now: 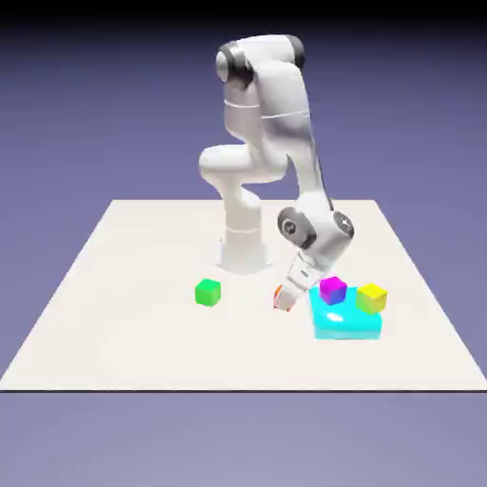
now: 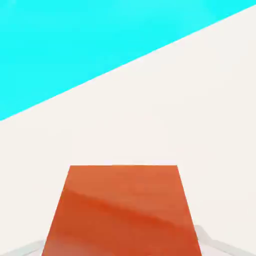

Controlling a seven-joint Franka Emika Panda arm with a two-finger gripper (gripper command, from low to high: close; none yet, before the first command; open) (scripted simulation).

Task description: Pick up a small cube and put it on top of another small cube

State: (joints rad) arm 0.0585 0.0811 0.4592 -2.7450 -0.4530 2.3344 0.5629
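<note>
The claw (image 1: 283,302) is sitting low in the middle of the exterior view, right of centre, tilted down and reaching almost to the table (image 1: 124,314). It is clamping an orange cube (image 1: 279,293), of which only a small sliver is peeking out at the claw's left side in that view. In the hand view the orange cube (image 2: 122,210) is filling the lower middle of the frame, large and slanting wider toward the bottom edge, and pale grey fingertips (image 2: 212,242) are showing at the bottom corners pressed against its two sides.

Just to the right of the claw in the exterior view, a flat cyan block (image 1: 347,323) is lying on the table, wider than the cubes. In the hand view the cyan block (image 2: 75,45) is taking up the upper left of the frame, with its edge running on a diagonal from the left side up to the top right corner, and the white table (image 2: 190,110) is filling the band between it and the orange cube.

A magenta cube (image 1: 332,289) is resting on the cyan block's upper left part, close beside the claw. A yellow cube (image 1: 372,298) is sitting on the block's upper right corner, near the magenta one but apart from it.

A green cube (image 1: 207,292) is standing alone on the table, left of the claw and well apart from the block.
</note>
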